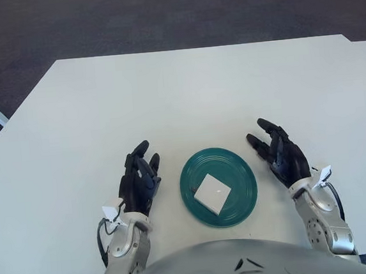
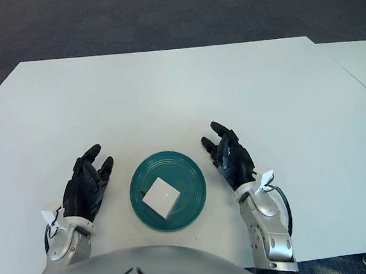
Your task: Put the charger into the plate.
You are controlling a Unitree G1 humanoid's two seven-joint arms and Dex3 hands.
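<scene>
Robot torso: its grey curve is filling the bottom edge, nearest the camera.
Left hand: showing just left of the plate, fingers relaxed and apart, gripping nothing.
Right hand: showing just right of the plate, fingers spread, gripping nothing.
Charger: a white block lying inside the green plate, slightly off-centre.
Plate position: sitting on the white bench, between both hands.
Step in hand: the placing is looking finished; judging by this, both hands should be pulling clear without nudging the rim.
Writing: no brand or label is showing legibly on anything.
</scene>
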